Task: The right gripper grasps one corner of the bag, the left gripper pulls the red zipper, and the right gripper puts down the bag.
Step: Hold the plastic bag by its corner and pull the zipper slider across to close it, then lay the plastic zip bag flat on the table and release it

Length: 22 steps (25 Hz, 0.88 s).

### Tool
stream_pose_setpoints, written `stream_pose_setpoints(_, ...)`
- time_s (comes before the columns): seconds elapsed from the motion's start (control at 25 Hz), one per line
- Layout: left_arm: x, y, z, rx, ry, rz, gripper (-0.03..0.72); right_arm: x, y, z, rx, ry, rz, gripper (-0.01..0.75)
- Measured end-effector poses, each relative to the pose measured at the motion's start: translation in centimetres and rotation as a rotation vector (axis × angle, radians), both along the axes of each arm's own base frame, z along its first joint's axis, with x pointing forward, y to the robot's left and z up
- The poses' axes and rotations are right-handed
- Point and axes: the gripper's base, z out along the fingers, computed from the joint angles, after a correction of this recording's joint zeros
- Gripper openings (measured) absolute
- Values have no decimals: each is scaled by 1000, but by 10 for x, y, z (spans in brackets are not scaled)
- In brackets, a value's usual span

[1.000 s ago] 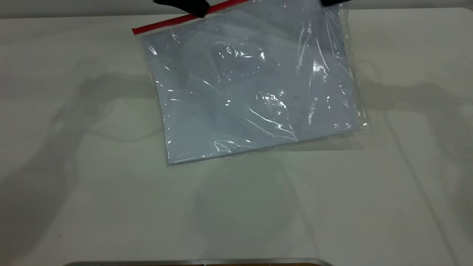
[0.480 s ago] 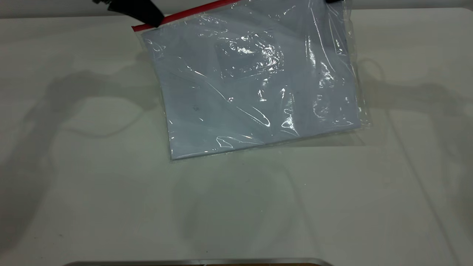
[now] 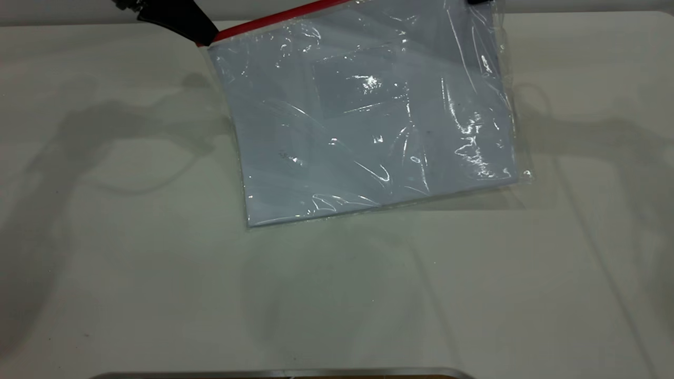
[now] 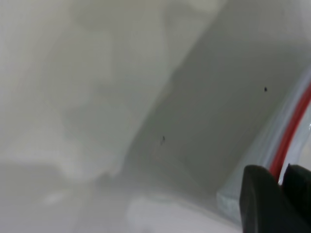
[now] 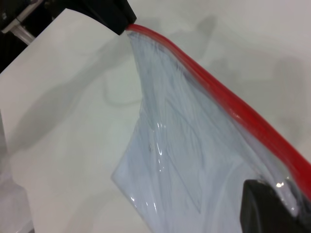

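The right pincer clamps the bag by one corner, keeping it taut above the tabletop so the left pincer, slightly open around the red zipper, can pull along it.

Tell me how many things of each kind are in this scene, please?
Grippers: 2, the left gripper and the right gripper
Bags: 1, the bag
Zippers: 1, the red zipper
Tables: 1, the table
Total: 5

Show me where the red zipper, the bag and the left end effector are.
red zipper (image 3: 274, 18), exterior view, middle of the red strip.
bag (image 3: 368, 131), exterior view, clear front over the paper.
left end effector (image 3: 202, 32), exterior view, black tip at the zipper's end.
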Motion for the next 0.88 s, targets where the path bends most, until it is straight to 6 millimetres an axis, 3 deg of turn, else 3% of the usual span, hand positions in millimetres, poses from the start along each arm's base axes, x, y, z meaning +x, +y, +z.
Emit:
stream_pose_setpoints(0.16, 2, 0, 23, -12, -49, 27, 243, 1, -2, -2, -28, -4, -9, 33)
stream_pose_setpoints(0.36, 0, 4, 93, -12, -219, 59, 393, 5, -5, -10, -64, -1, -58, 33)
stream_pose_setpoints(0.6, -28, -5, 177, -69, -318, 40, 420, 6, -1, -59, -86, 131, -142, 46)
stream_pose_setpoints(0.76, -53, -9, 224, -103, -361, 25, 423, 5, 10, -85, -185, 142, -168, 138)
stream_pose_setpoints(0.88, -68, -9, 247, -123, -350, 44, 423, 5, 5, -84, -358, 110, -154, 292)
